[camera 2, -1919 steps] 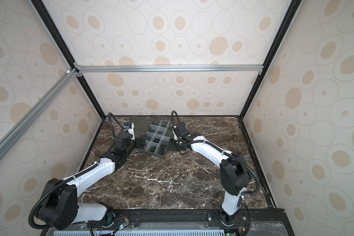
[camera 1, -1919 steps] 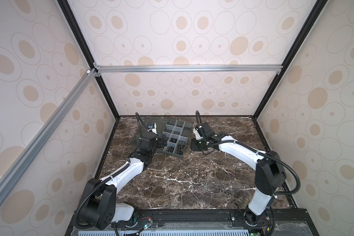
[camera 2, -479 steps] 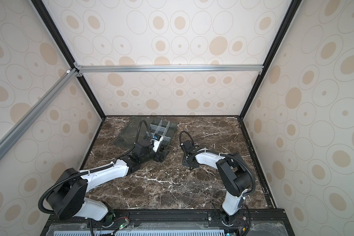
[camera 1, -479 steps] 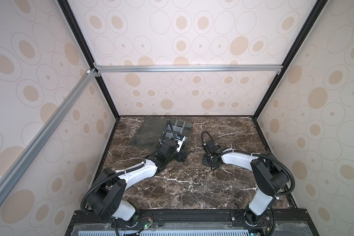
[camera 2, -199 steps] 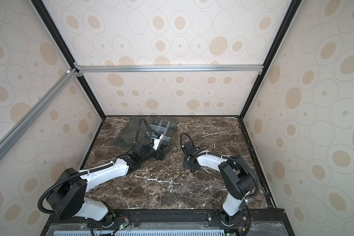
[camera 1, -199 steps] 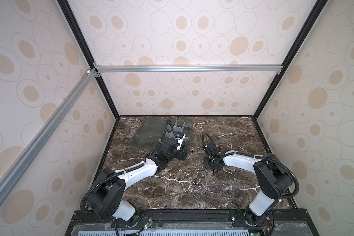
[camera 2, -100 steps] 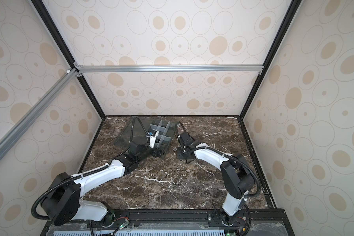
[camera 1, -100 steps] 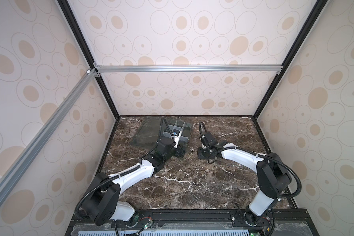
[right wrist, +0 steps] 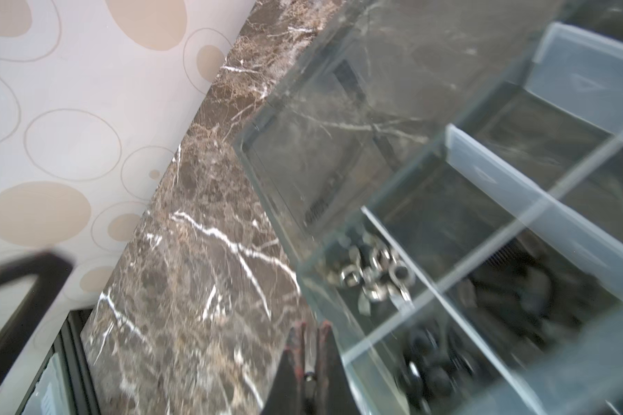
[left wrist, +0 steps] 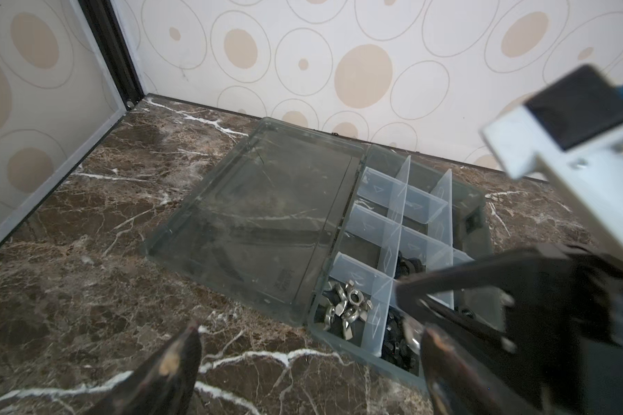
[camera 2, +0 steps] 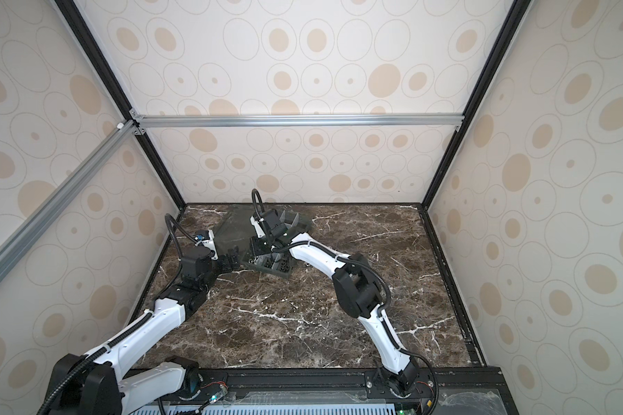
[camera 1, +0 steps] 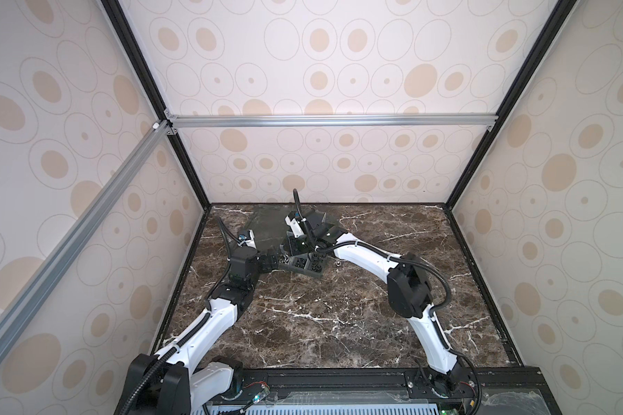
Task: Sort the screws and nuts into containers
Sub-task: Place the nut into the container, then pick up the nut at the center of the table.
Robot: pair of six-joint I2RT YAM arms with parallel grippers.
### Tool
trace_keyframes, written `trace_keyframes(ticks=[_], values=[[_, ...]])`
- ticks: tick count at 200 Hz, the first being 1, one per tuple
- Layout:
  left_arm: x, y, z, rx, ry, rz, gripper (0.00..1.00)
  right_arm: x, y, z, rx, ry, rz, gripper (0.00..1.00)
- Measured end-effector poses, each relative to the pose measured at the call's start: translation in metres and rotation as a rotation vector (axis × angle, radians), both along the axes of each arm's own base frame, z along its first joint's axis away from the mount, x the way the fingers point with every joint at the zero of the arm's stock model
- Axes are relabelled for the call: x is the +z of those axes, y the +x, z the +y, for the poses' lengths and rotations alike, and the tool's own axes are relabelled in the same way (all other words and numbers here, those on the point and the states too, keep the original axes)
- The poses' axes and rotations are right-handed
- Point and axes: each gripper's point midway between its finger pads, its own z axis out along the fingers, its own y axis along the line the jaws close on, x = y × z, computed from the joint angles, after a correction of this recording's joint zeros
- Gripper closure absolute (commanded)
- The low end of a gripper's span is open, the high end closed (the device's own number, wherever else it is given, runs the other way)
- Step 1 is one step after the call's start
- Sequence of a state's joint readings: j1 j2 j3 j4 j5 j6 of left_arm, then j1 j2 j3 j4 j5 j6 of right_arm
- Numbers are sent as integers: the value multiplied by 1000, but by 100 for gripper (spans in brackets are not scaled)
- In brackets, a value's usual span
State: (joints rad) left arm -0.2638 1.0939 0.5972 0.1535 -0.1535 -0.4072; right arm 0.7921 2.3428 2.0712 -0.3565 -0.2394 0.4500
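Note:
The organizer box (camera 1: 304,267) lies open at the back of the marble, and its containers (left wrist: 416,210) are frosted-walled cells. Silver nuts (left wrist: 346,305) fill a front corner cell (right wrist: 374,276). Black screws (left wrist: 396,345) lie in the cell beside it (right wrist: 432,363). My left gripper (left wrist: 308,345) hangs open and empty over bare marble just left of the box's front corner (camera 1: 271,261). My right gripper (right wrist: 312,330) hovers at the box's front wall, shut on a thin silver piece that looks like a nut (left wrist: 410,330).
The flat clear lid (left wrist: 267,215) lies hinged open left of the cells, near the back wall. A small pale speck (camera 1: 337,263) sits on the marble right of the box. The enclosure walls stand close on the left and behind.
My left gripper pulled back from over the box to its left front corner and opened wider. My right arm came from the marble right of the box to over its front cells, still shut.

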Motion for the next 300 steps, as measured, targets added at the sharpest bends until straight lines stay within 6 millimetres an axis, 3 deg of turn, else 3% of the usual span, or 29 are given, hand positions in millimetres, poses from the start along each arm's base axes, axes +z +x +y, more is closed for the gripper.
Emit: trace_keyframes(ticks=[18,26,51,75,99,117,139,161,173,187,203,225,244,268,300], values=[[-1,-3,-3,-16,-5,7,6,-17,13,11,-3,-9,3,100],[-1,-3,-5,-27,-8,10,6,-23,18,14,-5,-16,5,95],[-3,-6,-16,-72,3,21,6,-36,29,20,-11,-31,3,64],[0,-13,-35,-137,34,16,6,-34,32,18,-24,-45,-4,62],[17,-19,-61,-223,56,-17,9,-26,31,6,-43,-58,-18,62],[29,-21,-83,-288,61,-35,13,-21,14,-29,-79,-93,-10,61],[35,-24,-124,-402,66,-34,19,11,-5,-104,-196,-114,-69,59],[19,-30,-174,-547,66,12,27,58,-14,-184,-359,-90,-196,59],[3,-35,-198,-613,72,57,29,72,-21,-225,-454,-95,-265,59],[-20,-42,-223,-679,88,119,29,72,-39,-263,-544,-130,-319,59],[-46,-54,-245,-743,113,184,29,50,-64,-296,-602,-201,-331,56],[-71,-72,-264,-804,135,248,29,17,-91,-335,-664,-295,-326,56],[-86,-77,-275,-833,141,288,29,4,-104,-361,-718,-342,-330,56],[-99,-73,-289,-848,149,318,30,-1,-107,-375,-761,-361,-342,56],[-107,-65,-313,-869,156,328,34,-10,-103,-376,-770,-374,-338,56]])
